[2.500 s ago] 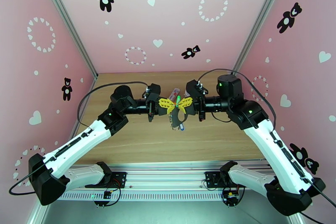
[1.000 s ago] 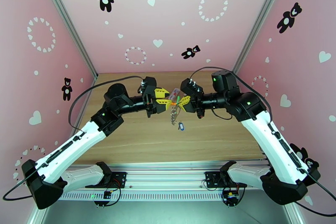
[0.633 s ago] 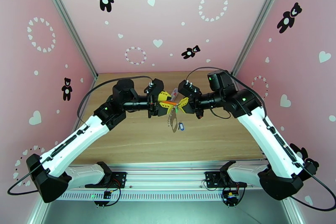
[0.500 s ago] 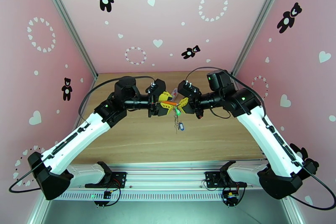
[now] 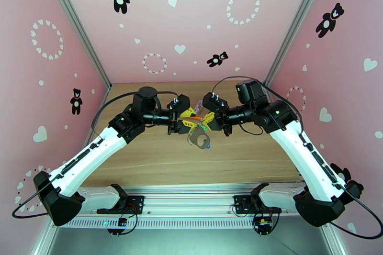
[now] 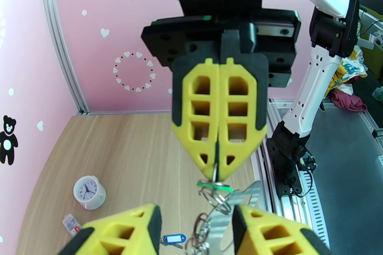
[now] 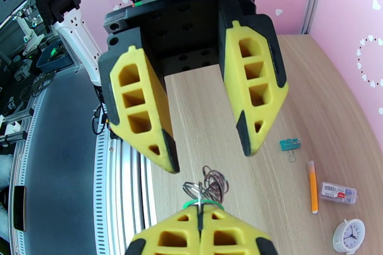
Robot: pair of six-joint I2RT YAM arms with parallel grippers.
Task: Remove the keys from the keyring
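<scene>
- Wooden table [image 7: 297, 88]: light grain, seen under all items listed.
- White round clock [image 7: 351, 236]: black hands and numerals, placed near the table's edge.
- Small clear case [image 7: 338, 193]: red-and-white label, found just beside the clock.
- Orange pen [image 7: 312, 186]: laid flat, close beside the case.
- Small teal clip [image 7: 289, 144]: wire loop attached, set near the pen's end.
- Pink walls [image 5: 191, 21]: printed with black bears and white hearts.

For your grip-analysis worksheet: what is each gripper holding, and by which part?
Right gripper pinches the green key by its metal blade, it seems, at the fingertips; the keyring hangs below. Left gripper is open, holding nothing.
</scene>
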